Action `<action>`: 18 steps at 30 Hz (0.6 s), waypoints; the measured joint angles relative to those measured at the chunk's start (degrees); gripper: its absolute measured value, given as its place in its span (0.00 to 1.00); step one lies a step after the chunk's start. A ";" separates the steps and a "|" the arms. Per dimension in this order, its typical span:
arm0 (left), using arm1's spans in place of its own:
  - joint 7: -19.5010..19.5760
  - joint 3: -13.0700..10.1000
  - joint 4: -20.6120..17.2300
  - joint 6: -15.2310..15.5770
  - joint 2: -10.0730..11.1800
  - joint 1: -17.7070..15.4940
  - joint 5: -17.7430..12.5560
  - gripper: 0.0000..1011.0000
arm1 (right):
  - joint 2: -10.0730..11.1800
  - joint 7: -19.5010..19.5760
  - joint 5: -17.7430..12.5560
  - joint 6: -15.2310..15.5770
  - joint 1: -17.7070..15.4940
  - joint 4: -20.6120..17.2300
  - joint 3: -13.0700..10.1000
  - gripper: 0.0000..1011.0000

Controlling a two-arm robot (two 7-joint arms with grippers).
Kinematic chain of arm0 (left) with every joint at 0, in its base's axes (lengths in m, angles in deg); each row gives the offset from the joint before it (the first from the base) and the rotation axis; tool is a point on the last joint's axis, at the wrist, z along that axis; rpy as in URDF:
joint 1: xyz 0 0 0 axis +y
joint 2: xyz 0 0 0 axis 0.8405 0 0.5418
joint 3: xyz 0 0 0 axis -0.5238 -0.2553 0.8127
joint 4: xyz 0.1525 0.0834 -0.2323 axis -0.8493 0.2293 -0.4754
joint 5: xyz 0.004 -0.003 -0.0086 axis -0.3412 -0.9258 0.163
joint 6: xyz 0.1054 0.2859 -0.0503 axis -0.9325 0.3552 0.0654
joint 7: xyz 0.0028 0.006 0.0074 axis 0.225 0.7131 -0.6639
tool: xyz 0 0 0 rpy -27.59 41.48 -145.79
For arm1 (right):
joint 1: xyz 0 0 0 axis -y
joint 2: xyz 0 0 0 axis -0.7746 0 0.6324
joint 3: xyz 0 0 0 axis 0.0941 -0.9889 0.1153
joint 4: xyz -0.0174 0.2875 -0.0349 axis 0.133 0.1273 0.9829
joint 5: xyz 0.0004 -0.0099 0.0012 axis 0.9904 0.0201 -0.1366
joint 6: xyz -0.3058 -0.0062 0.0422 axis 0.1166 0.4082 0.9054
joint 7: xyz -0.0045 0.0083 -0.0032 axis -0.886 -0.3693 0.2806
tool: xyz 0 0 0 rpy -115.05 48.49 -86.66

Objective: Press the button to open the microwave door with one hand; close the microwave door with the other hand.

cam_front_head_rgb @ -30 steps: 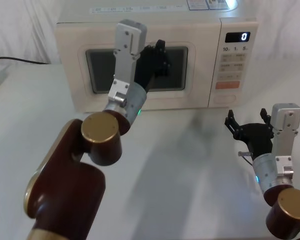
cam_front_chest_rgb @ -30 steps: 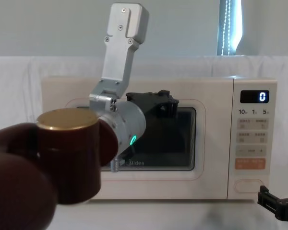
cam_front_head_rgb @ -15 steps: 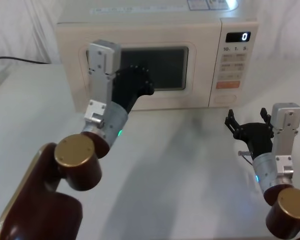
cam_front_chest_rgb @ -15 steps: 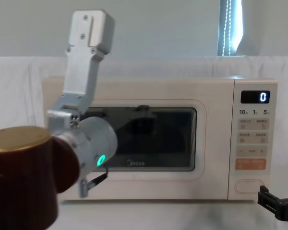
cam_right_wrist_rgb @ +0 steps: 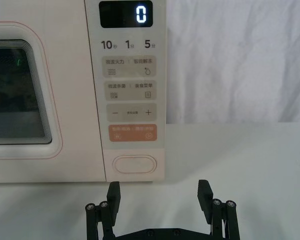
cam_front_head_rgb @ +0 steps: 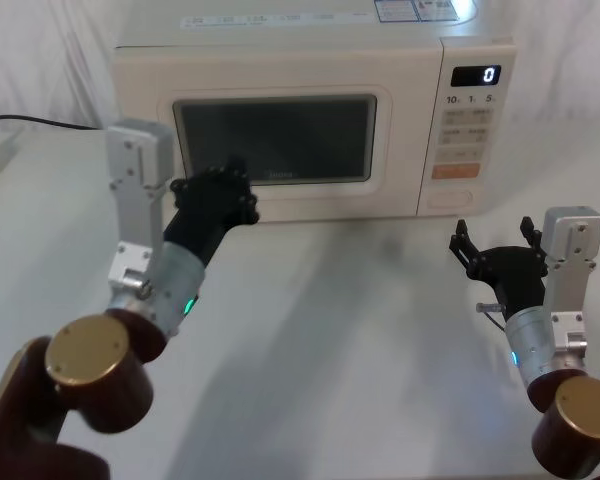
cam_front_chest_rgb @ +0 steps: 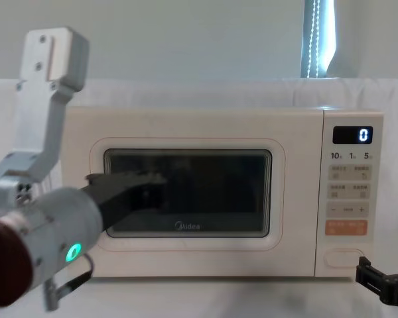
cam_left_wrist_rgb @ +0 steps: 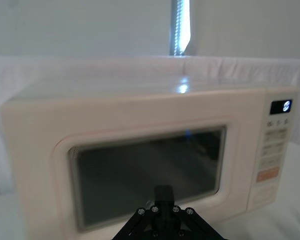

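Observation:
The microwave door (cam_front_head_rgb: 270, 140) (cam_front_chest_rgb: 212, 185) (cam_left_wrist_rgb: 150, 170) is closed, flush with the cream front. The button (cam_front_head_rgb: 450, 197) (cam_right_wrist_rgb: 134, 164) (cam_front_chest_rgb: 343, 257) is the wide oval key at the bottom of the control panel, under the orange key (cam_right_wrist_rgb: 132, 134). My left gripper (cam_front_head_rgb: 232, 178) (cam_front_chest_rgb: 156, 179) (cam_left_wrist_rgb: 163, 191) is shut and empty. It hovers just in front of the door's lower left corner, apart from it. My right gripper (cam_front_head_rgb: 493, 232) (cam_right_wrist_rgb: 159, 187) is open and empty above the table. It faces the button from a short distance.
The microwave's display (cam_front_head_rgb: 474, 74) reads 0. A black cable (cam_front_head_rgb: 30, 120) runs along the table's far left. A white cloth (cam_front_head_rgb: 360, 330) hangs behind the microwave.
My left arm has pulled back from the middle of the door, down and to the left. The door has stayed closed. The right arm has not moved.

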 joint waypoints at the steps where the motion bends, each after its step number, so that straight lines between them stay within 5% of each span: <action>1: -0.27 0.45 -0.40 -0.10 0.38 0.93 0.22 0.00 | 0.00 0.00 0.00 0.00 0.00 0.00 0.00 0.99; 18: -4.77 4.40 -3.40 -2.97 1.02 9.09 -1.19 0.00 | 0.00 0.00 0.00 0.00 0.00 0.00 -0.02 0.99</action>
